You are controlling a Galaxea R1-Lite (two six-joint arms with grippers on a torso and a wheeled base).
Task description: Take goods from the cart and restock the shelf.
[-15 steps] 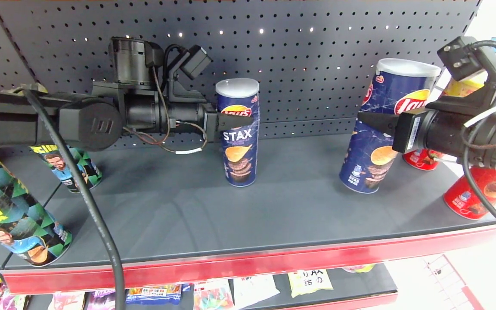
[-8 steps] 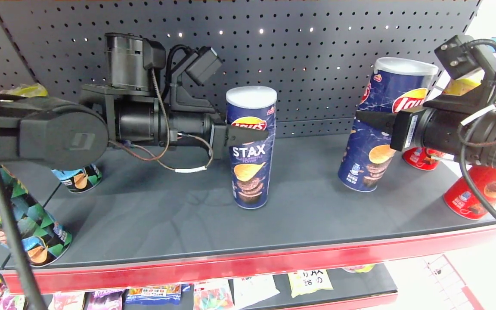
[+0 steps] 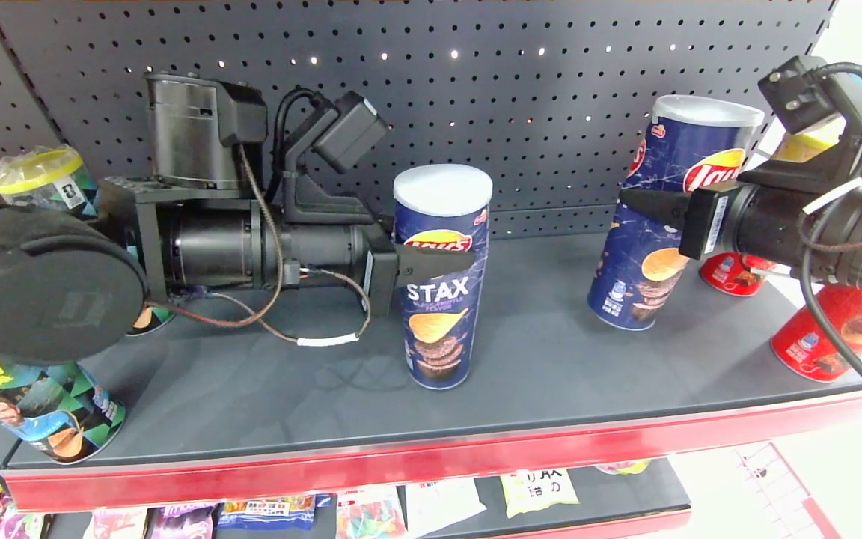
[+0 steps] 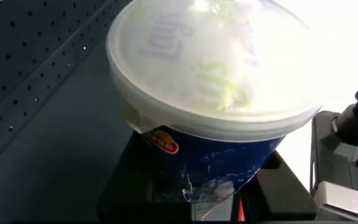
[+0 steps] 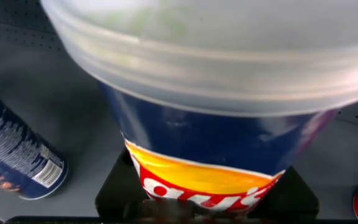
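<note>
My left gripper (image 3: 437,260) is shut on a blue chip can (image 3: 440,299) with a white lid, held upright over the middle of the dark shelf (image 3: 536,374), near its front. In the left wrist view the can (image 4: 210,149) sits between the gripper (image 4: 204,190) fingers. My right gripper (image 3: 644,208) is shut on a second blue can (image 3: 655,247), tilted, with its base low over the shelf at the right. In the right wrist view that can (image 5: 210,143) is held in the gripper (image 5: 207,202). I cannot tell whether either base touches the shelf.
Red cans (image 3: 827,337) stand at the shelf's right end behind the right arm. Green-and-black patterned cans (image 3: 34,408) stand at the left. A perforated back panel (image 3: 513,97) closes the rear, a red lip (image 3: 431,458) marks the front, and snack bags (image 3: 438,503) lie below.
My left arm has drawn its can forward toward the shelf's front edge and slightly right. The right gripper and its tilted can have barely moved.
</note>
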